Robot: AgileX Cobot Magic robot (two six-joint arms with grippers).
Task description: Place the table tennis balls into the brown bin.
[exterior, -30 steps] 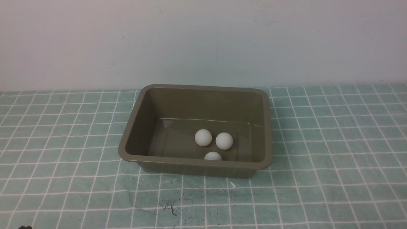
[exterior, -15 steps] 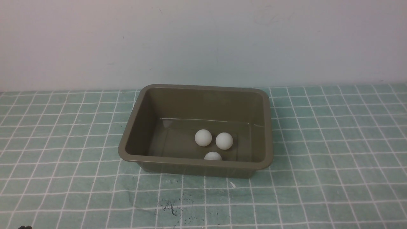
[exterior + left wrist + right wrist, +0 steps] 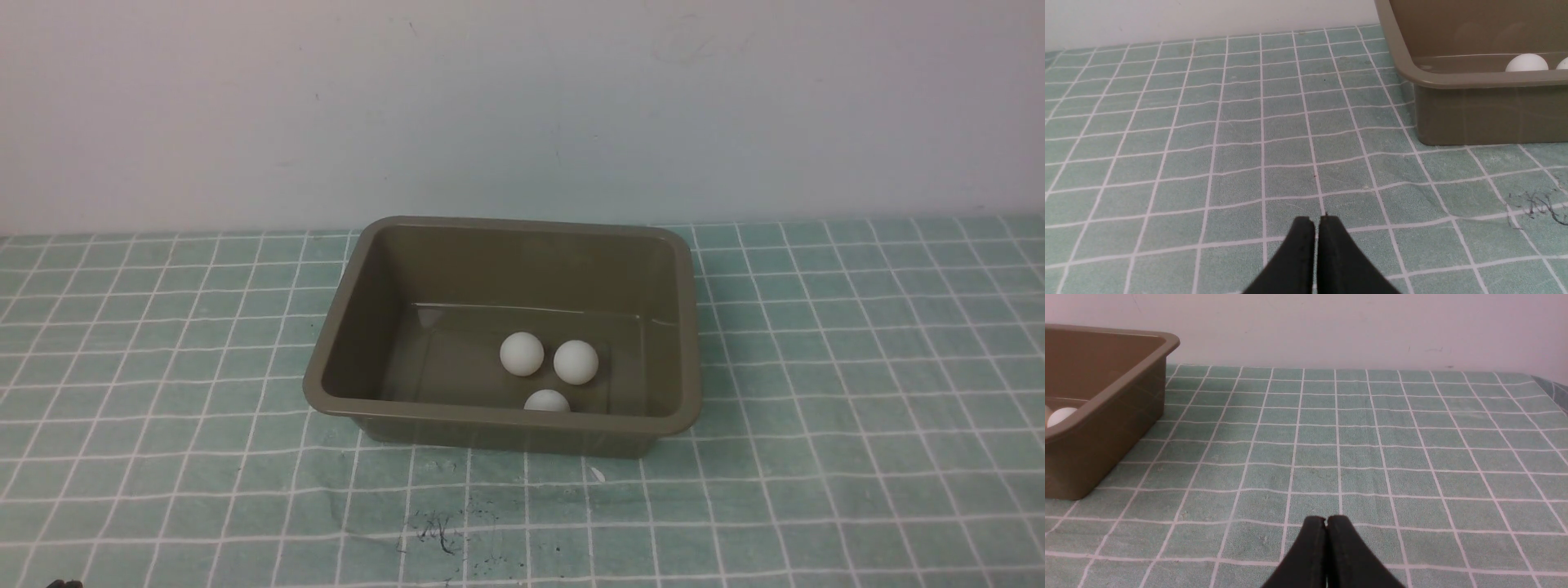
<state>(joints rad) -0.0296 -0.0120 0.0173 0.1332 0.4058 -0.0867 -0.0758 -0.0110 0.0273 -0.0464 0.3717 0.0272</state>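
Matte white table tennis balls, three in all: one [image 3: 522,354] touching or nearly touching a second [image 3: 575,362], a third [image 3: 546,401] half cut off by the near rim, all lying inside the glossy olive-brown bin [image 3: 351,269] on the green checked surface [image 3: 857,457]. Likely feather-light, stiff, prone to rolling and squirting out of a pinch, so best taken across the widest middle, though none seems left outside the bin. Left gripper [image 3: 1316,222] and right gripper [image 3: 1326,522] empty, fingers pressed together, low over the cloth either side of the bin; arms themselves out of the front view, any printed logo impossible to make out.
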